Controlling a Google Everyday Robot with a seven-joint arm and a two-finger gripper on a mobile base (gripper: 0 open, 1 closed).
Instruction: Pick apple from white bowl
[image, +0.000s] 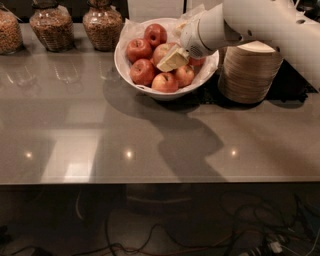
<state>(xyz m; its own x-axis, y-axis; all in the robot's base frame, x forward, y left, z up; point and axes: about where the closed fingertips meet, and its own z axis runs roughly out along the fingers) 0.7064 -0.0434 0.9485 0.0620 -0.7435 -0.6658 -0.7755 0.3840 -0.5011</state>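
The white bowl (131, 75) stands at the back middle of the grey table, lined with crinkled white paper and holding several apples. The apple (161, 50), the palest and largest one, lies in the middle of the bowl among smaller, darker red apples (138, 49). My gripper (172, 59) comes in from the right on a white arm (260, 22). It is down inside the bowl, right at the pale apple's front right side, and covers part of it. Whether it touches the apple cannot be told.
A stack of beige disposable bowls (250, 72) stands right beside the white bowl, under the arm. Three glass jars of grain (47, 25) line the back left. The table's front edge (150, 182) runs across; cables lie on the floor below.
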